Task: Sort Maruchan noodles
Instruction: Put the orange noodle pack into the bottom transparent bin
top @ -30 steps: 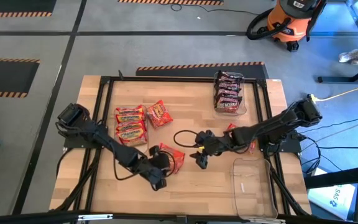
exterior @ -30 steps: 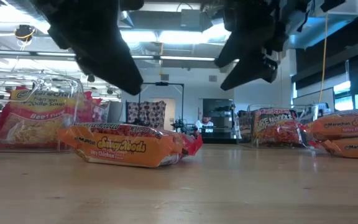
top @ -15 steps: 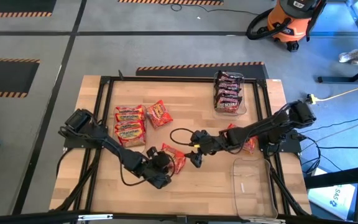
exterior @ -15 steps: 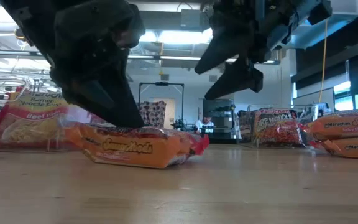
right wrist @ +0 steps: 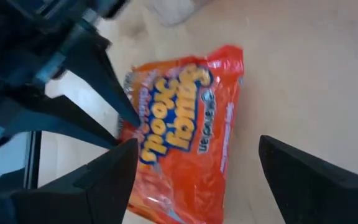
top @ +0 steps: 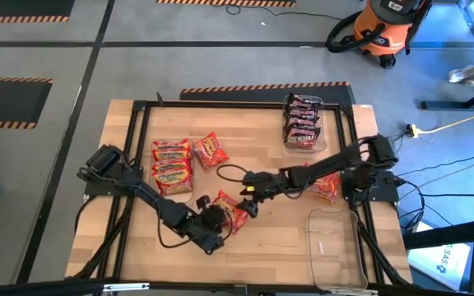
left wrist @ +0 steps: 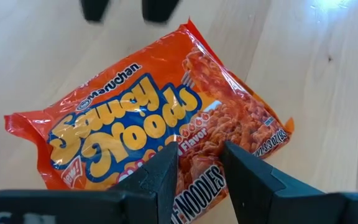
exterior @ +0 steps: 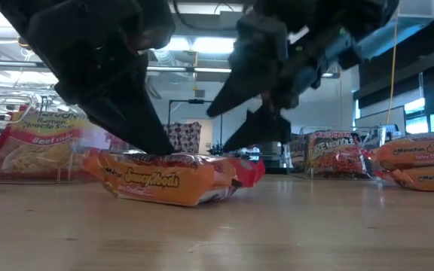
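An orange Maruchan noodles packet (top: 230,210) (left wrist: 135,118) lies flat on the wood near the table's middle. My left gripper (top: 217,219) (left wrist: 199,152) is down on its near-left end, fingers a narrow gap apart. My right gripper (top: 249,200) (right wrist: 197,165) hovers open just above the packet's far-right end, touching nothing. More packets lie at the left (top: 173,163) (top: 211,150). Dark maroon packets (top: 301,121) fill a clear bin. Another red packet (top: 326,186) shows partly under the right arm. My left gripper rests on the orange packet at the end nearest the table's near-left corner (left wrist: 197,180), nothing pinched between its two fingers (left wrist: 166,162). The fingers slant down from the table's left (exterior: 157,147). The packet still rests on the table with its printed face up.
An empty clear bin (top: 336,238) sits at the near right edge. A black frame (top: 138,164) borders the wooden top. A dark cable (top: 225,173) loops beside the right arm. Bare wood lies in front of the packet (top: 262,247).
My left gripper came down on the orange packet's end. My right gripper travelled toward the table's left until it stood over the packet's other end, staying open. The packet shifted slightly on the table.
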Tool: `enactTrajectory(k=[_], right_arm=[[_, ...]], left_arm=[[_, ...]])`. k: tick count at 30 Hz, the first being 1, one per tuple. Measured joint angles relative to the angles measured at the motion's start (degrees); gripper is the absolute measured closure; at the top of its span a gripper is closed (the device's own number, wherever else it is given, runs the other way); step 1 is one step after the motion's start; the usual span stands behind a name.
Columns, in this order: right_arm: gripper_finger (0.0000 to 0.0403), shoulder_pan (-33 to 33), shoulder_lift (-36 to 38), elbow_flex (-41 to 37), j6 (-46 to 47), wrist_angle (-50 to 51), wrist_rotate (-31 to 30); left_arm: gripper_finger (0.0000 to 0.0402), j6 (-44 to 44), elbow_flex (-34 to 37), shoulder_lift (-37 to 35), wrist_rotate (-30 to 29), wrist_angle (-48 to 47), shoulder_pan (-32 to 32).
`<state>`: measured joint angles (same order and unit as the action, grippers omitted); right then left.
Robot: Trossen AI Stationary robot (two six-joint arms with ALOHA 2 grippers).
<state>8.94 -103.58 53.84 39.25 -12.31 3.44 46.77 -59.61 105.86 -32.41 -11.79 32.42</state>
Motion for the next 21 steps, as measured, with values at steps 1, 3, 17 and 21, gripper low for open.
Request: enactTrajectory(k=[1, 3, 17, 21], right_arm=[[0.0091, -0.14, -0.87, -0.06, 0.97, -0.58, 1.07], [0.0091, -0.55, -2.95, 0.14, 2.69, -1.99, 2.49], [0.0091, -0.76, -11.24, 1.05, 11.19, -11.77, 11.07], [0.009, -0.78, -12.57, 1.26, 12.93, -13.12, 12.27]], left_arm=[[0.028, -0.12, 0.01, 0.02, -0.61, 0.0, 0.21], [0.028, -0.71, 0.04, 0.04, -1.62, 0.0, 0.69], [0.028, -0.85, -0.11, 3.84, -6.78, 3.66, 2.25], [0.028, -0.85, -0.13, 4.89, -7.51, 5.19, 2.58]])
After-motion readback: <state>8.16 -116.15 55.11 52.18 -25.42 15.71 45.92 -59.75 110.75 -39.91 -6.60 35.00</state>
